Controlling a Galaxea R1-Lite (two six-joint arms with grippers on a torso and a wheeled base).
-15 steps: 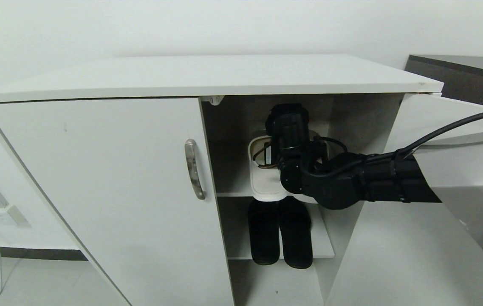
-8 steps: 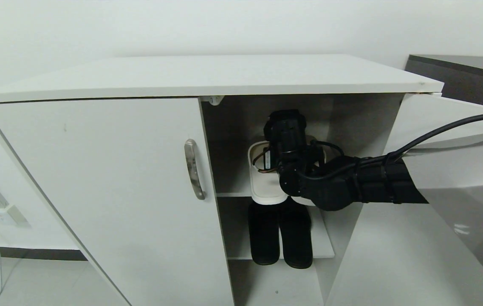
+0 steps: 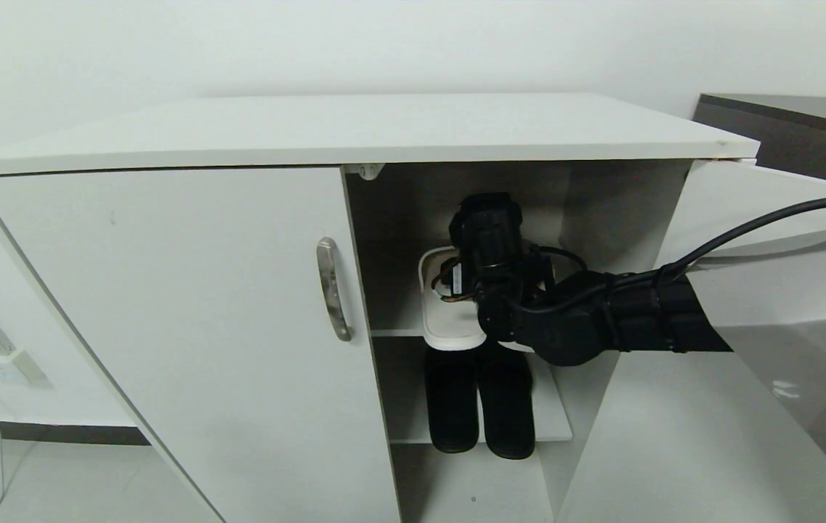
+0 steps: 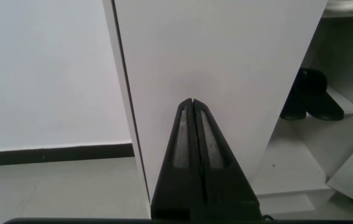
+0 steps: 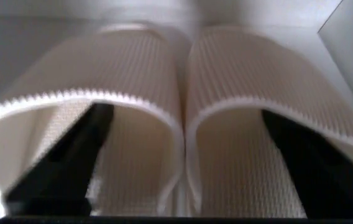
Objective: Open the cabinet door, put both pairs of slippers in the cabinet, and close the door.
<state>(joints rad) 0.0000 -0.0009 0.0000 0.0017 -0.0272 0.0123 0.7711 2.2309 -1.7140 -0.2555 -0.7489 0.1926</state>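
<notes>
at the upper shelf's (image 3: 394, 319) front edge: white slippers (image 3: 445, 319) resting

before the shut left door (image 4: 214, 50) the left gripper (image 4: 192, 102) is idling, fingers together. the black slippers (image 3: 478, 399) are lying at the lower shelf's (image 3: 554, 425) front edge. the right gripper (image 5: 186, 115) is sitting level, fingers apart, one inside each slipper, probably to let go of both at once.

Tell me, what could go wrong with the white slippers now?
The right end effector has its fingers inside the straps of the white slippers, so pulling out could drag them along. Their heels hang over the upper shelf edge, so they might tip onto the black slippers or block the open door from closing.
</notes>
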